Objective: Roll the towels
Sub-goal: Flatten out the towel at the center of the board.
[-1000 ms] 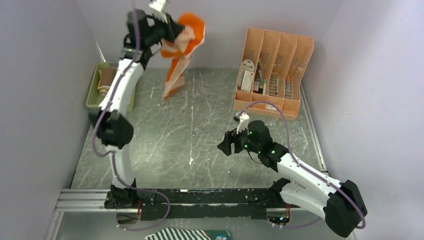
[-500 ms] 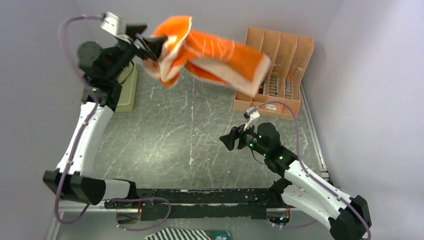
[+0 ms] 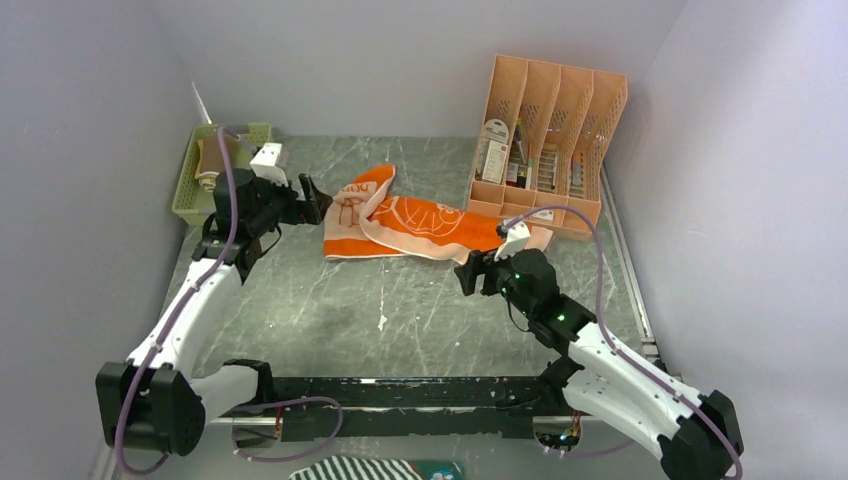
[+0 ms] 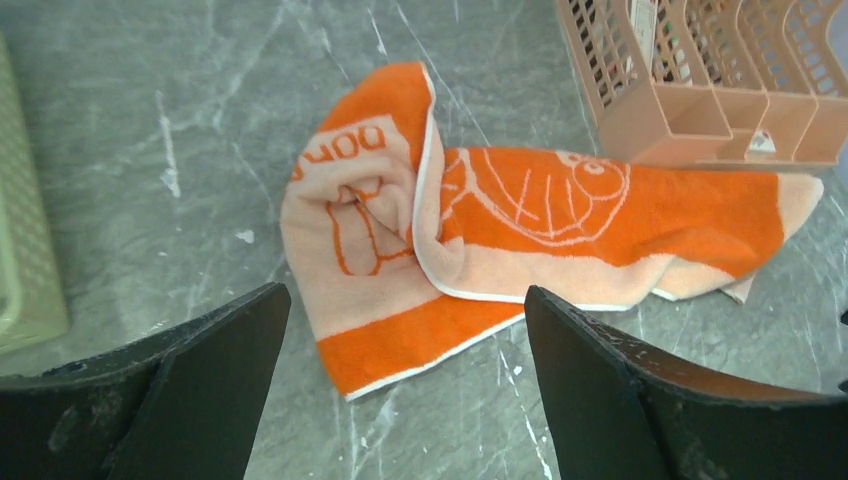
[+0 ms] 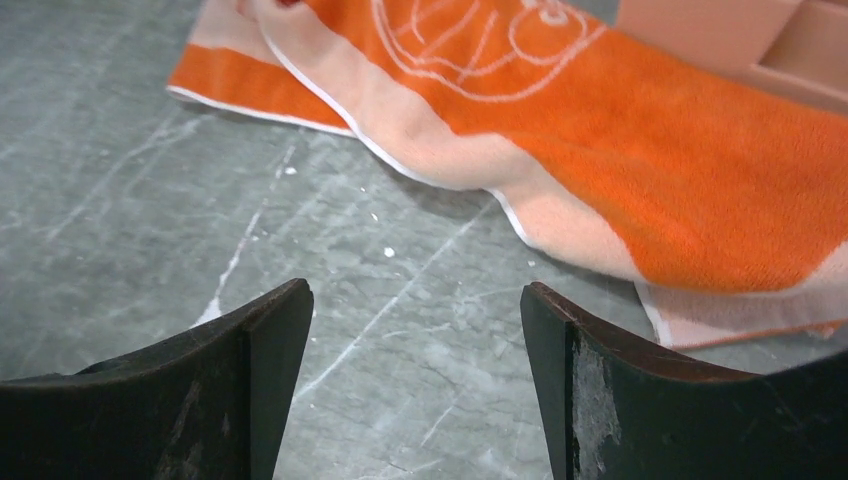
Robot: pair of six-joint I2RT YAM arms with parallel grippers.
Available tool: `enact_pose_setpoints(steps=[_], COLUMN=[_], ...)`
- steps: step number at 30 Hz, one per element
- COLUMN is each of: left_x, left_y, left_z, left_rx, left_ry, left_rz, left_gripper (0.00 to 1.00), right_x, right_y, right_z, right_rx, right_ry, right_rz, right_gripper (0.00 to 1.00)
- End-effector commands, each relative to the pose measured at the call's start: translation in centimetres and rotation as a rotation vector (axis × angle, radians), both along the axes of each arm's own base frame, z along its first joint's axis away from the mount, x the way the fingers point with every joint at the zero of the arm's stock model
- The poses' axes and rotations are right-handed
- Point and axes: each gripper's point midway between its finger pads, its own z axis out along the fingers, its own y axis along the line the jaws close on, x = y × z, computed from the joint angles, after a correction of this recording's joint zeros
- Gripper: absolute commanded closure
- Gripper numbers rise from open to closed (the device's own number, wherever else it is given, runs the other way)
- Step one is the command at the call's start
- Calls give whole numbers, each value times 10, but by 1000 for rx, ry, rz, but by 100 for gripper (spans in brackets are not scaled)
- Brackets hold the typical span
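Down from the air comes the orange towel point(image 3: 420, 220), which was swinging off the left gripper point(image 3: 318, 200) a moment ago. In the overhead view it is now lying crumpled across the far half of the table point(image 3: 330, 300), its right end running up to the foot of the peach rack point(image 3: 560, 110). That gripper is hanging just off its left end, and the right gripper point(image 3: 468, 272) is hovering near its right end. My read is that the arms are setting up to flatten it. The tan towel point(image 3: 210, 160) is sitting in the green basket point(image 3: 190, 195) at the far left corner.

On the left wrist camera, the jaws are standing wide apart and gripping nothing. The orange towel point(image 4: 560, 220) is showing one flap folded over, with white cartoon lines on orange, peach bands and upside-down lettering.

On the right wrist camera, the jaws are also gaping and empty. They are pointing at bare table just short of the white-edged hem of the orange towel point(image 5: 650, 150).
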Motion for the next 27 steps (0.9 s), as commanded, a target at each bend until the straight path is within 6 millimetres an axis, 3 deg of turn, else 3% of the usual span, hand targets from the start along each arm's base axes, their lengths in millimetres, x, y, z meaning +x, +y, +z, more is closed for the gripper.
enact_pose_setpoints(steps=[1, 4, 8, 10, 11, 17, 21, 23, 27], left_x=[7, 32, 81, 112, 126, 189, 216, 224, 232], left_y=[-22, -32, -54, -72, -81, -140, -172, -184, -196], left_z=[-37, -48, -55, -43, -54, -78, -104, -121, -150], left_rx=[-30, -37, -17, -8, -5, -36, -1, 37, 180], left_ry=[59, 54, 27, -27, -13, -5, 19, 44, 85], left_rz=[-78, -77, -112, -143, -162, -296, -316, -314, -269], left_gripper=[1, 1, 0, 0, 1, 1, 4, 11, 16], right_x=[11, 15, 19, 21, 22, 24, 25, 26, 25], right_y=[2, 7, 8, 4, 2, -5, -1, -2, -7], right_z=[-1, -7, -15, -19, -21, -35, -41, -42, -41], right_rx=[12, 16, -1, -22, -32, -75, -77, -83, -99], right_ry=[19, 43, 65, 75, 81, 121, 151, 155, 147], right_rz=[-56, -57, -69, -93, -105, -148, -144, -151, -159], right_gripper=[23, 23, 23, 23, 23, 22, 22, 22, 22])
